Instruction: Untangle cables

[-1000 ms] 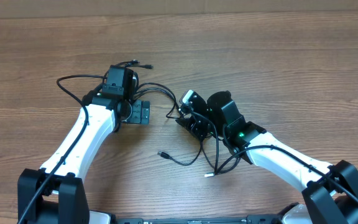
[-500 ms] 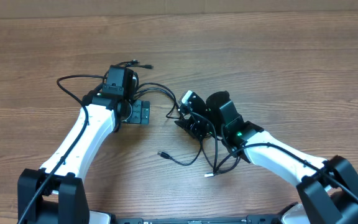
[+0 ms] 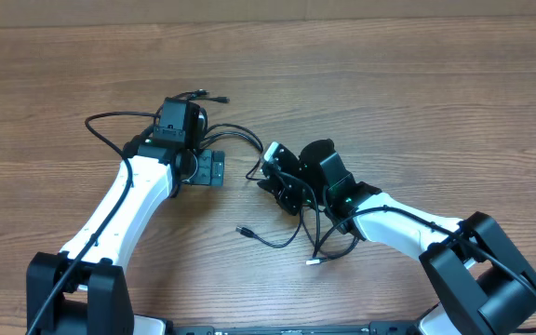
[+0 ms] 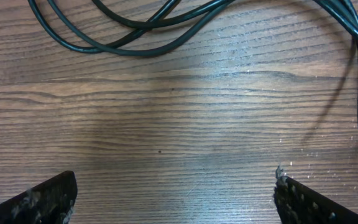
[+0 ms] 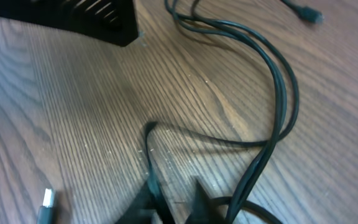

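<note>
Thin black cables (image 3: 270, 243) lie as loose loops on the wooden table between the two arms. One loop (image 3: 110, 116) of my own wire runs out to the left of the left arm. My left gripper (image 3: 210, 169) is open and empty low over bare wood (image 4: 176, 186), with cable loops (image 4: 135, 50) just beyond its fingers. My right gripper (image 3: 279, 181) is shut on one cable strand (image 5: 149, 149) that rises between its fingers (image 5: 176, 190). Two more strands (image 5: 278, 74) curve past on the right. A white-tipped plug (image 3: 313, 263) lies near the right arm.
A black plug end (image 3: 243, 230) lies on the wood in front of the grippers. Another plug (image 3: 220, 98) lies behind the left wrist. The left gripper's black body (image 5: 86, 18) is close ahead of the right gripper. The robot's own thicker wires run along both arms.
My right gripper has shifted a little to the left, toward the left gripper, with the cable strand in it. The left arm has not moved.
</note>
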You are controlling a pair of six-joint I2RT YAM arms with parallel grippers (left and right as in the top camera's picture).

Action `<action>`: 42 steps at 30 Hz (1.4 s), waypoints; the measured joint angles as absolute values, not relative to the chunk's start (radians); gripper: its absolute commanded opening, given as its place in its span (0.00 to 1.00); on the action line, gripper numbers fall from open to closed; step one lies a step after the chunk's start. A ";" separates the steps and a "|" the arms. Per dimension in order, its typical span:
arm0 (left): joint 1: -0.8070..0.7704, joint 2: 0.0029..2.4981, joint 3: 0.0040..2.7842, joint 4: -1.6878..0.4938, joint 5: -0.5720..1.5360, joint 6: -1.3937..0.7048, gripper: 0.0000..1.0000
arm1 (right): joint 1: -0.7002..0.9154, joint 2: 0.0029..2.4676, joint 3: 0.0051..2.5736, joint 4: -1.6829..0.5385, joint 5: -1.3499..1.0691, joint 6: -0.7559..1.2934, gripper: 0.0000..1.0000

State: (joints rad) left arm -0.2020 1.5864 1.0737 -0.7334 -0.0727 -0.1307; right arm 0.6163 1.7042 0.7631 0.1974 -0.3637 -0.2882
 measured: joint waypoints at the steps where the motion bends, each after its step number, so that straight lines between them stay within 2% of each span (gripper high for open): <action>1: -0.202 1.586 1.074 -0.733 -0.073 -0.131 1.00 | 0.616 1.705 0.763 0.196 -0.366 -0.291 0.04; 8: -0.202 1.586 1.074 -0.733 -0.073 -0.130 1.00 | 0.617 1.703 0.765 0.120 -0.346 -0.242 0.04; 16: -0.202 1.586 1.073 -0.733 -0.073 -0.130 1.00 | 0.617 1.538 0.901 -0.290 -0.155 -0.215 0.04; 21: -0.202 1.586 1.073 -0.733 -0.073 -0.130 0.99 | 0.617 1.370 1.078 -0.411 -0.012 -0.213 0.04; 27: -0.202 1.586 1.073 -0.733 -0.073 -0.130 1.00 | 0.617 1.192 1.219 -0.413 0.103 -0.208 0.04; 34: -0.202 1.586 1.073 -0.733 -0.073 -0.130 1.00 | 0.617 1.065 1.244 -0.403 0.207 -0.181 0.04; 42: -0.202 1.586 1.073 -0.733 -0.073 -0.130 1.00 | 0.617 0.955 1.244 -0.224 0.425 -0.208 0.04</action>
State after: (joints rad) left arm -0.2020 1.5864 1.0729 -0.7330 -0.0734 -0.1303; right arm 0.6170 0.9554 1.2438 -0.2245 0.4248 -0.2085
